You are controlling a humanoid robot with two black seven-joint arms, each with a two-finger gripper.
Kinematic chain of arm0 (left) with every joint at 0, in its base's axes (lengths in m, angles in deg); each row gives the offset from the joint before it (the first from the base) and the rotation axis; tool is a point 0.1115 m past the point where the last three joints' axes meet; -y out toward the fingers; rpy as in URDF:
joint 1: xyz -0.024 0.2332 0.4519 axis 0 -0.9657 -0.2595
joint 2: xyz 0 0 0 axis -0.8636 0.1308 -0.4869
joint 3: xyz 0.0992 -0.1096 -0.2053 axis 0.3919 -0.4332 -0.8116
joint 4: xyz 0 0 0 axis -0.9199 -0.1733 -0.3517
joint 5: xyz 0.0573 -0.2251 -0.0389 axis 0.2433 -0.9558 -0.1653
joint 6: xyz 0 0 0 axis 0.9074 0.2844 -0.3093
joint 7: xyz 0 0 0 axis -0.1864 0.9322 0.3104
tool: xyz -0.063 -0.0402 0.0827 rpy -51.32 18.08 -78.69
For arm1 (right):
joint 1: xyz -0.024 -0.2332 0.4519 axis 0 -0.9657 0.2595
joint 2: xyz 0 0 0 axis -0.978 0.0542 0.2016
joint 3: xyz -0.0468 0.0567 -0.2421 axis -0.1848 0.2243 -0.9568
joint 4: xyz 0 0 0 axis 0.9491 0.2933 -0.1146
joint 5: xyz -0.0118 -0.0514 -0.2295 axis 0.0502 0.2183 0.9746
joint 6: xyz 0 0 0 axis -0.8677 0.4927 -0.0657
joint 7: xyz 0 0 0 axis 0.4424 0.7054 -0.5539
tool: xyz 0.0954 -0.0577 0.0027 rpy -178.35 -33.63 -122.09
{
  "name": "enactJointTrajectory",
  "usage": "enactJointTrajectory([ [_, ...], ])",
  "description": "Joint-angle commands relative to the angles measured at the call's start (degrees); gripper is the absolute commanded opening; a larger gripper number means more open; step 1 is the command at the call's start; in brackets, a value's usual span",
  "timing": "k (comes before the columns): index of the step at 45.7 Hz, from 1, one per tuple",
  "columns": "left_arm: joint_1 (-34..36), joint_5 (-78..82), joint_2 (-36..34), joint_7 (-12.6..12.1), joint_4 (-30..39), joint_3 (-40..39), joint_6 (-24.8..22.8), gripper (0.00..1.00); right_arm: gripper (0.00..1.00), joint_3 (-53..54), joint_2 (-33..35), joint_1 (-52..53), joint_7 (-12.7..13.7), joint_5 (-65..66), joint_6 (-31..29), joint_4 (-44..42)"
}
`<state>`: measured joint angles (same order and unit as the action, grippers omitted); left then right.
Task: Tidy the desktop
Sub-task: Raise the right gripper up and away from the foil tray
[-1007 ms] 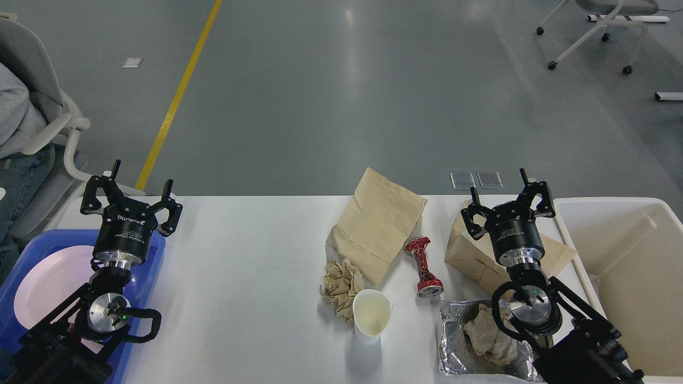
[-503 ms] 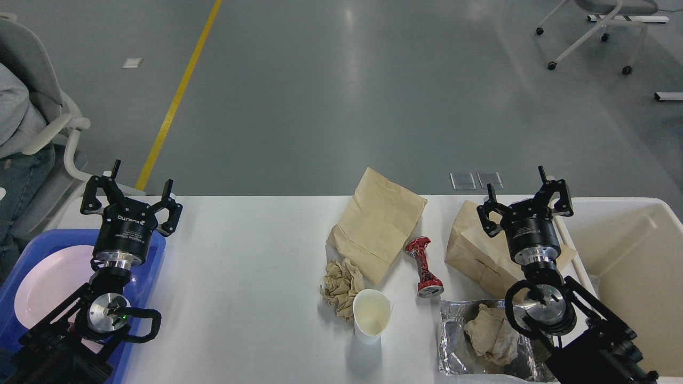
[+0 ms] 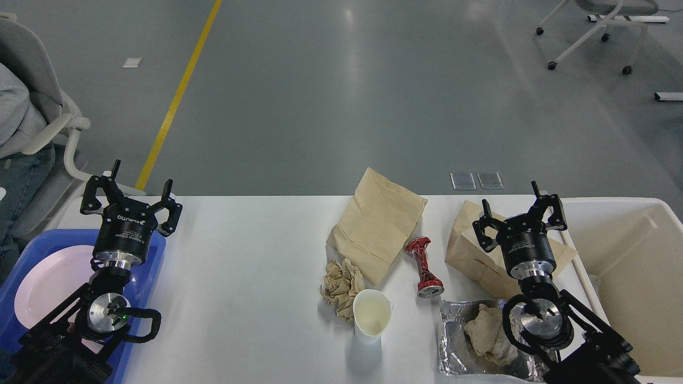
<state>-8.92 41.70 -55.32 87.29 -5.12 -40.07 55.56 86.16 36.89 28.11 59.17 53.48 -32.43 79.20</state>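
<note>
The white desktop (image 3: 251, 266) carries litter. A brown paper bag (image 3: 379, 221) lies at the back middle, a second brown bag (image 3: 475, 250) right of it. A crushed red can (image 3: 424, 265) lies between them. A crumpled brown napkin (image 3: 341, 282) sits beside a white paper cup (image 3: 372, 314). A foil sheet (image 3: 459, 341) holds another crumpled paper wad (image 3: 488, 333). My left gripper (image 3: 129, 193) is open and empty over the blue tray's far edge. My right gripper (image 3: 517, 210) is open and empty above the second bag.
A blue tray (image 3: 155, 256) with a white plate (image 3: 48, 282) sits at the left edge. A cream bin (image 3: 629, 256) stands at the right edge. A seated person and chair (image 3: 32, 122) are at far left; a wheeled chair (image 3: 597, 32) is far back right.
My right gripper moved right, then came back a little left and lower, staying open over the second bag. The left arm has not moved.
</note>
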Motion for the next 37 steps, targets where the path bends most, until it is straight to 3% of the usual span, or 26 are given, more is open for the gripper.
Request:
enactJointTrajectory([
  [1,0.0,0.02,0.0,-0.01,0.0,0.0,0.0,0.96,1.0,0.2,-0.22,0.46,0.0,-0.3,0.03,0.31],
  [21,0.0,0.02,0.0,-0.01,0.0,0.0,0.0,0.96,1.0,-0.94,1.53,2.92,0.0,0.66,-1.19,0.48],
  [28,0.0,0.02,0.0,-0.01,0.0,0.0,0.0,0.96,1.0,-5.07,7.77,4.16,0.0,0.75,-6.11,0.48],
  [37,0.0,0.02,0.0,-0.01,0.0,0.0,0.0,0.96,1.0,-29.48,24.9,16.71,0.0,-0.04,-15.61,0.04],
])
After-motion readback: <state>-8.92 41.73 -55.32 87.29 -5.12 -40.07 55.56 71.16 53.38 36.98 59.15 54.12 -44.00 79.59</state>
